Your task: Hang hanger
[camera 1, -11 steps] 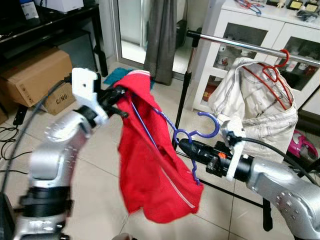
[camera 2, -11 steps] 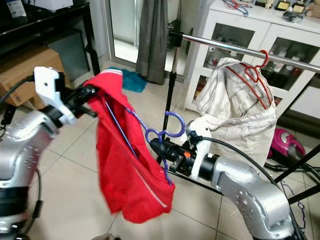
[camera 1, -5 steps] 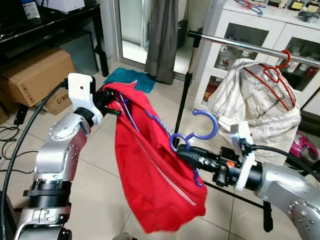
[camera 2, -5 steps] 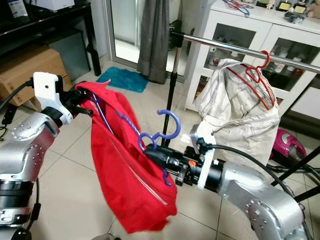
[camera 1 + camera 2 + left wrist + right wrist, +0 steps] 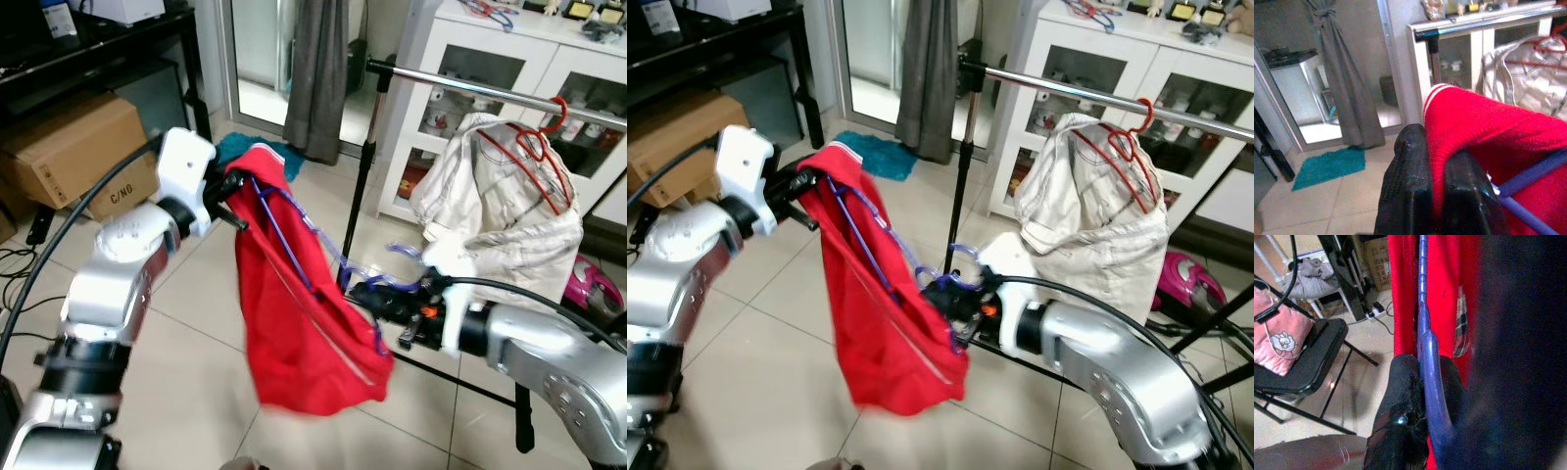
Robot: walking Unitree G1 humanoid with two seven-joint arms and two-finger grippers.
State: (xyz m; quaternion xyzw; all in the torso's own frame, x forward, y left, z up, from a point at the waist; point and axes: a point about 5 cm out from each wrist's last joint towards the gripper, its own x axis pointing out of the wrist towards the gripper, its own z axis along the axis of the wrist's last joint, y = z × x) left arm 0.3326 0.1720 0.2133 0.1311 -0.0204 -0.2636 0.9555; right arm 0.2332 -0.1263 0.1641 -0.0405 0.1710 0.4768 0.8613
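Note:
A red garment (image 5: 304,323) hangs on a blue hanger (image 5: 284,235) between my two arms, in front of the clothes rail (image 5: 470,83). My left gripper (image 5: 235,201) is shut on the garment's collar at its upper end; the left wrist view has red cloth (image 5: 1488,127) pinched between the black fingers (image 5: 1405,186). My right gripper (image 5: 367,292) is shut on the blue hanger just below its hook (image 5: 407,253), which is blurred and tilted low. In the right wrist view the hanger's blue bar (image 5: 1427,357) runs between the fingers.
A white jacket (image 5: 500,196) on a red hanger (image 5: 549,127) hangs on the rail at the right. Behind it stands a white cabinet (image 5: 509,49). A cardboard box (image 5: 69,147) and a black desk (image 5: 98,39) stand at the left, and a teal mat (image 5: 230,147) lies by the grey curtain (image 5: 318,69).
The hanger's hook has tipped from upright to low and flat. My left gripper has moved the collar slightly rightward, and the garment has swung and bunched closer to my right gripper.

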